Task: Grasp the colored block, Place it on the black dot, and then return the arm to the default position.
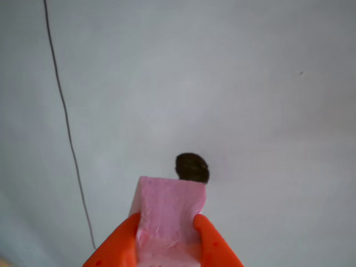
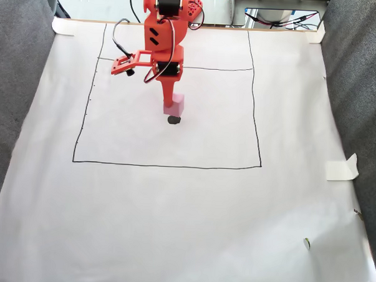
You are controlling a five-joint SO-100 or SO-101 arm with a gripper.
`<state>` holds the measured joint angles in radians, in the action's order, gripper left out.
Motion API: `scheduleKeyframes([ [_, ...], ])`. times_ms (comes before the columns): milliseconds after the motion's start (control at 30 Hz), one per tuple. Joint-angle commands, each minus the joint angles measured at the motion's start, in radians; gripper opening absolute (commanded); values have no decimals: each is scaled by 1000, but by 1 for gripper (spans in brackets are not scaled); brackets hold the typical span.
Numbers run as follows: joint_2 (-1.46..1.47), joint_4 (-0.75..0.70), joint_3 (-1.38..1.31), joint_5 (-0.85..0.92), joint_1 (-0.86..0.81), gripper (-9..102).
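Observation:
The pale pink colored block (image 1: 168,214) is clamped between my two orange fingertips, one on each side of it, so my gripper (image 1: 166,231) is shut on it. The black dot (image 1: 192,167) lies on the white paper just beyond the block's far top edge, slightly to the right. In the fixed view the orange arm (image 2: 161,40) reaches down from the top, the colored block (image 2: 175,103) hangs at its tip, and the black dot (image 2: 174,120) sits just below it. I cannot tell whether the block touches the paper.
White paper (image 2: 185,203) covers the table, with a thin drawn rectangle (image 2: 168,166) around the work area. One drawn line (image 1: 67,122) runs down the left of the other view. Grey fabric flanks both sides, and a folded tape piece (image 2: 341,168) lies at the right.

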<state>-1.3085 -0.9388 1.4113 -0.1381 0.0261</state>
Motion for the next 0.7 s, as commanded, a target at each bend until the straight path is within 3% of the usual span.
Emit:
scheduleKeyframes([
  [0,2,-6,-48,0,6,0],
  [667,61,18,-49,-14,-6,0],
])
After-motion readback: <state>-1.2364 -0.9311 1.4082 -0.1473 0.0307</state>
